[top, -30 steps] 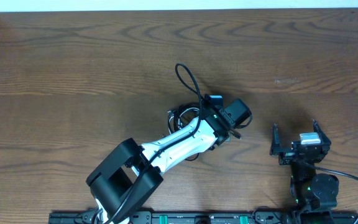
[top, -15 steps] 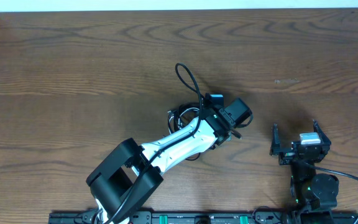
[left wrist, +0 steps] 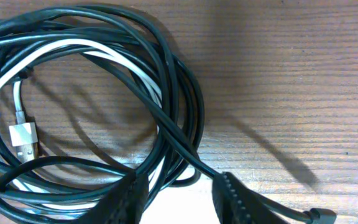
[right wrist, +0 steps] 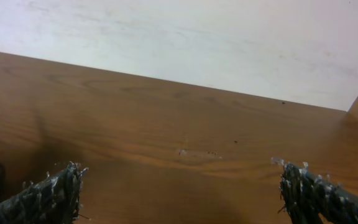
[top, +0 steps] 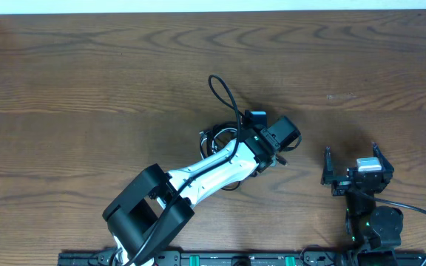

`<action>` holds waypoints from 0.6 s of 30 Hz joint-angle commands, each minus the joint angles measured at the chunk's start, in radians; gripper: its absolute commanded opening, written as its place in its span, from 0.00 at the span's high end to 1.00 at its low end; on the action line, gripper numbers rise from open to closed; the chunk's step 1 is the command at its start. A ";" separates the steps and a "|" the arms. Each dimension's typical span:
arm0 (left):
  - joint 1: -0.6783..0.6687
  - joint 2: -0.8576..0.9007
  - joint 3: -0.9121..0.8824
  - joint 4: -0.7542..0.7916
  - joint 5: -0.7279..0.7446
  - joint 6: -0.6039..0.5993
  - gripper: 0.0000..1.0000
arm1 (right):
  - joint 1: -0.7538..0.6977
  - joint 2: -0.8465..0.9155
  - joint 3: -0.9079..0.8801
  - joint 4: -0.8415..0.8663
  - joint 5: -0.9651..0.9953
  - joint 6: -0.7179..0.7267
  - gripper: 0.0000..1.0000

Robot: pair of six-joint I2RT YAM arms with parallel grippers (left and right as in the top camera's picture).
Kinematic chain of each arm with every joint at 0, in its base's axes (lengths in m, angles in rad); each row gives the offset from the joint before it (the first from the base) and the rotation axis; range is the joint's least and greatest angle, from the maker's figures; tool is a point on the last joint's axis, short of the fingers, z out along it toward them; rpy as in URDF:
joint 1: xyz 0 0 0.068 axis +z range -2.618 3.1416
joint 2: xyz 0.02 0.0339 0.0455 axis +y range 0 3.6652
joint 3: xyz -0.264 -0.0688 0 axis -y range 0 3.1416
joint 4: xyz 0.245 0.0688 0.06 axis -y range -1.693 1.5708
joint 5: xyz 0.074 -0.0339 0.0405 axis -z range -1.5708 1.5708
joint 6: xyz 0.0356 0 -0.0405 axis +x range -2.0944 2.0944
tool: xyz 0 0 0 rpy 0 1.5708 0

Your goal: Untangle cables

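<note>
Judging from the left wrist view, the step in hand was singling out one black strand from the cables (left wrist: 166, 68). They lay as an overlapped coil on the table (top: 87, 74), directly beneath the left gripper (left wrist: 178, 186) and spreading away ahead of it. In the overhead view the black loop (top: 224, 92) just beyond that gripper was the arm's own cable. The white cable (left wrist: 61, 46) wound through the black turns, and its plug (left wrist: 23, 134) rested inside the ring, ahead and to the left of the gripper.

The left gripper's jaws stood part-way apart, with black strands lying in the gap and bare wood showing between them. Nothing looked pinched yet. One black strand ran under the right-hand finger and ended in a small plug (left wrist: 319, 216) just to the gripper's right.

To do the step well, the grip probably needed to take only that plug-ended strand, near its free end, and leave the small loop beside it out of the jaws. Catching two strands would likely have dragged the whole coil along. A slow lift away from the heap seemed wiser than a sideways tug, since the turns crossed one another closely.

The right gripper (right wrist: 179, 199) hung well apart to the right of the left gripper, with its jaws spread wide and nothing between them. It was arguably free to pin the coil down.
</note>
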 commanded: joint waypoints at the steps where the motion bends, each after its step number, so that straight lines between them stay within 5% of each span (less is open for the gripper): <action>1: -0.003 0.009 -0.001 -0.001 -0.028 -0.010 0.66 | 0.007 -0.005 -0.001 -0.004 -0.002 0.011 0.01; 8: -0.003 0.015 -0.001 -0.003 -0.027 -0.010 0.92 | 0.007 -0.005 -0.001 -0.004 -0.002 0.011 0.01; 18: -0.005 0.067 -0.001 0.002 -0.015 -0.010 0.83 | 0.007 -0.005 -0.001 -0.004 -0.002 0.011 0.01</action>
